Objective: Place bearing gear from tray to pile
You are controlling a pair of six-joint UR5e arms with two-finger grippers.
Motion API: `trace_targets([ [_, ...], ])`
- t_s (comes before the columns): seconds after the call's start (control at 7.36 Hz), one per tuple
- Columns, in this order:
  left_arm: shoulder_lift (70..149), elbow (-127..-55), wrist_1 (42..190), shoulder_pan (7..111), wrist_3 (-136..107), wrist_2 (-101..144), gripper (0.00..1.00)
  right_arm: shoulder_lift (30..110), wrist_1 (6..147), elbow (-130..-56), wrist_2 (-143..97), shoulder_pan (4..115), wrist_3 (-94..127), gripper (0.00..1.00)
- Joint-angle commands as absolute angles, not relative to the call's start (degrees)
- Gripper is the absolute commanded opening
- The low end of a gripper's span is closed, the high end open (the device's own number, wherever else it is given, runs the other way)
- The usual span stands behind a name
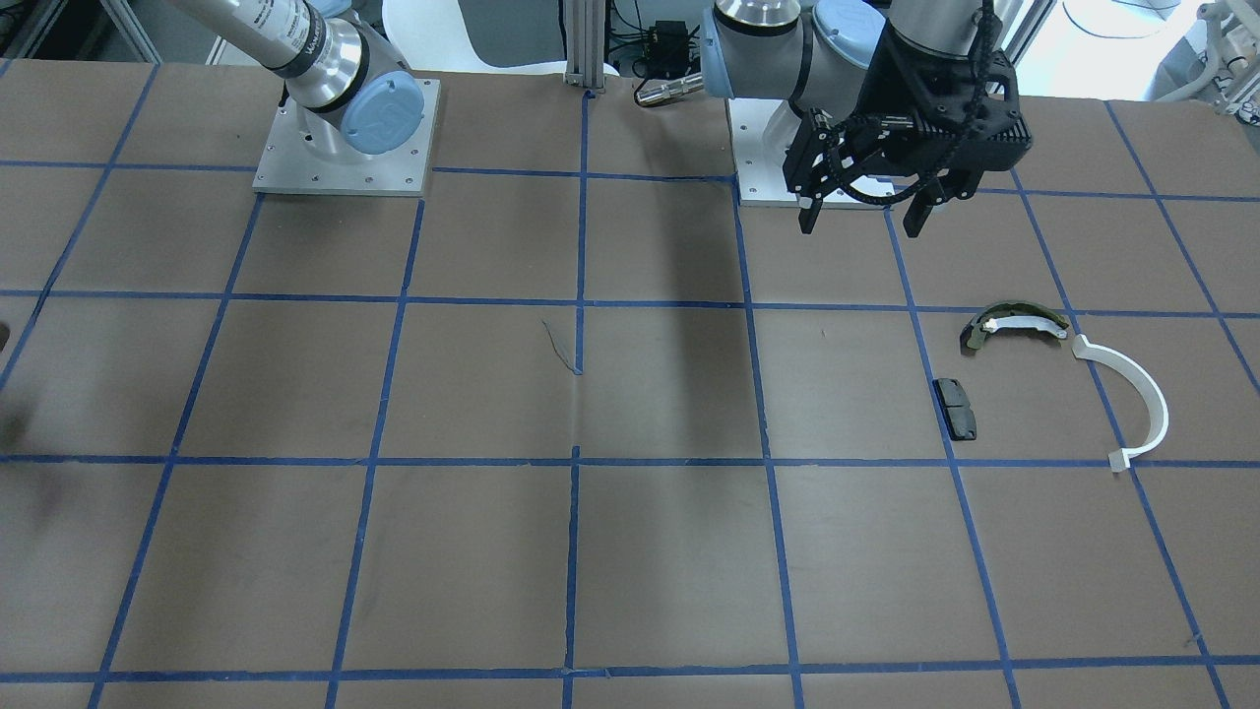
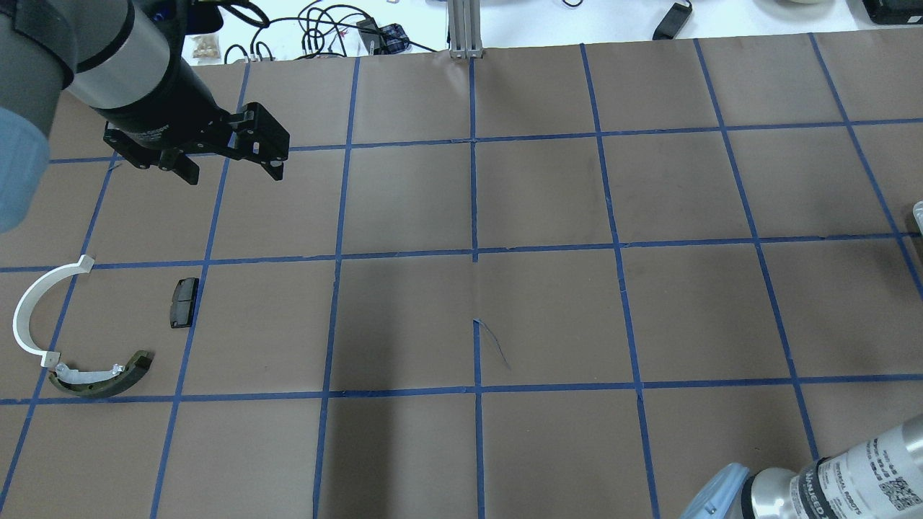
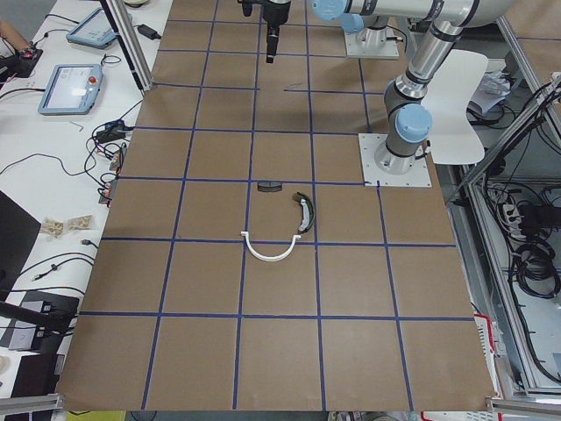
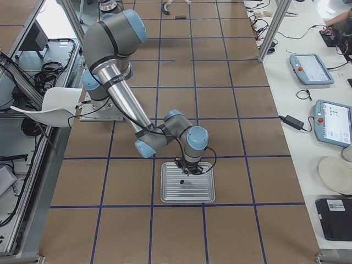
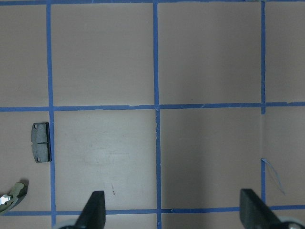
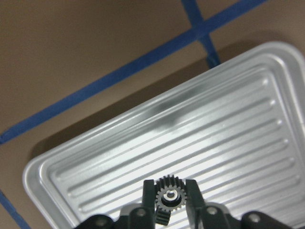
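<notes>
My right gripper (image 6: 169,199) is shut on the small dark bearing gear (image 6: 167,195), its two fingers on either side of the teeth. It is just over the ribbed silver tray (image 6: 238,119). In the exterior right view the gripper (image 4: 185,169) stands over the tray (image 4: 204,193). The pile lies on the table at my left: a white half-ring (image 2: 25,310), an olive-and-white curved shoe (image 2: 101,378) and a small dark pad (image 2: 184,303). My left gripper (image 2: 234,173) is open and empty, held above the table to the right of the pile. The pad also shows in the left wrist view (image 5: 40,141).
The table is brown paper with a blue tape grid. The arm base plates (image 1: 345,148) stand at my edge of the table. An aluminium post (image 2: 461,29) stands at the far edge, and tablets (image 4: 313,66) lie on the side bench.
</notes>
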State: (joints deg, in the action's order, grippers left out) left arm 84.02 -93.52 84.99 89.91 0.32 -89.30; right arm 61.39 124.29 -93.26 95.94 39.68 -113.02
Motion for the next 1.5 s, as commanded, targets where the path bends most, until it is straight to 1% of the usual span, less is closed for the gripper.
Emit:
trace_targets([
  [0.0,84.02,-93.52,84.99,89.91,0.26,-89.3,1.0,65.55,121.56,-93.25,93.96,46.02,-103.32,0.0],
  [0.14,84.02,-93.52,84.99,89.91,0.26,-89.3,1.0,68.35,117.64,-93.34,93.78,49.53,-94.57,0.0],
  [0.54,84.02,-93.52,84.99,89.91,0.35,-89.3,1.0,73.73,109.61,-93.95,89.93,65.16,-55.5,0.0],
  [1.09,84.02,-93.52,84.99,89.91,0.35,-89.3,1.0,72.78,110.48,-93.95,84.66,88.98,-12.23,0.0],
  [1.36,84.02,-93.6,84.99,89.91,0.26,-89.3,1.0,70.15,114.14,-93.87,83.76,99.44,1.96,0.0],
])
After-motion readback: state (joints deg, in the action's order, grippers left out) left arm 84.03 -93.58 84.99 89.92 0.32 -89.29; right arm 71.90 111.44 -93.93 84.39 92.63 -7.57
